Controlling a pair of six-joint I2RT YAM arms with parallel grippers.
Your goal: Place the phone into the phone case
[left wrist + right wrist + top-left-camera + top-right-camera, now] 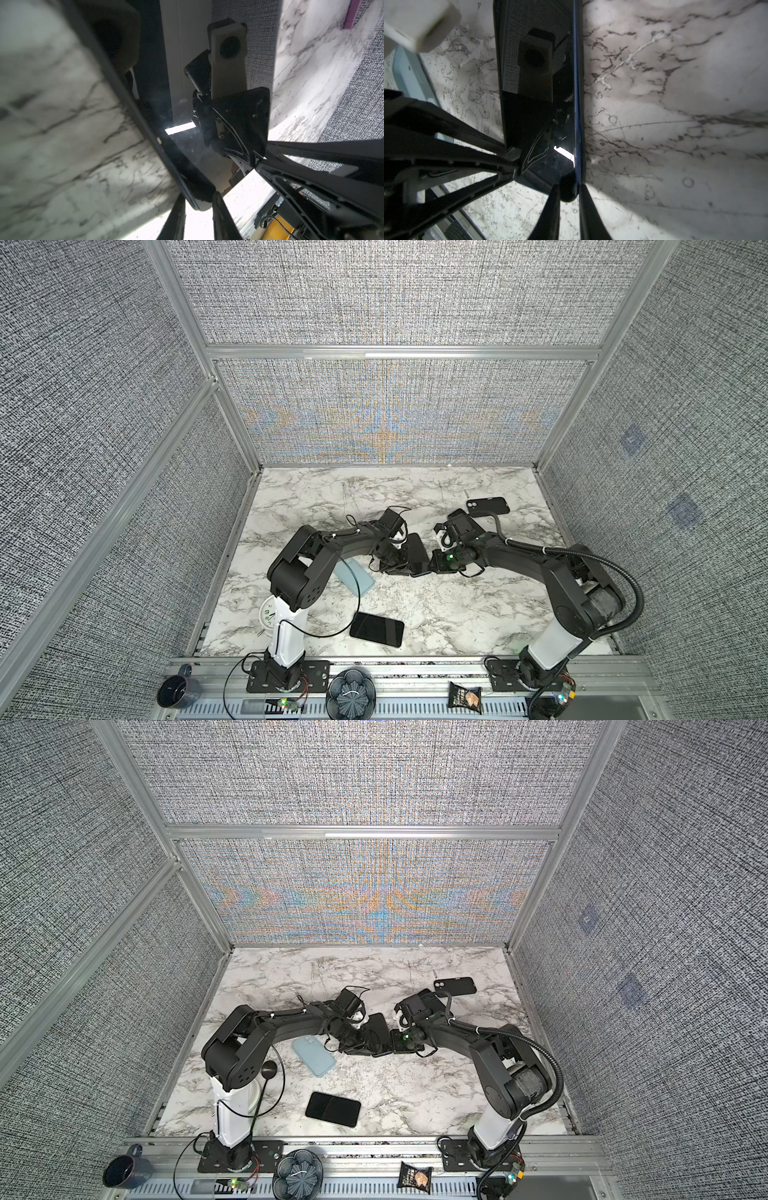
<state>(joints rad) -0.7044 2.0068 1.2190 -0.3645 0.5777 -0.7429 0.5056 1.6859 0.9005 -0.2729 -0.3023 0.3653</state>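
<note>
Right wrist view shows the right fingers (551,214) closed on the phone (542,93). One finger lies on the glass face and one on the back, at a short end of it. The phone is held glass face up over the bench (675,83) and stretches straight away from these fingers. Whether it touches the bench, I cannot tell.

The left fingers (222,218) reach the phone from the side, near the same end. In the left wrist view they hold its corner between them, one finger on each face. So both pairs grip the one phone, and their tips are about a phone's width apart. In both top views the phone is the dark slab between the two wrists.

A light blue case (313,1057) lies flat on the bench near the left fingers, on the left arm's side, not touching them. A second phone (377,629), black, lies flat well apart from both pairs of fingers, toward the arm bases.
</note>
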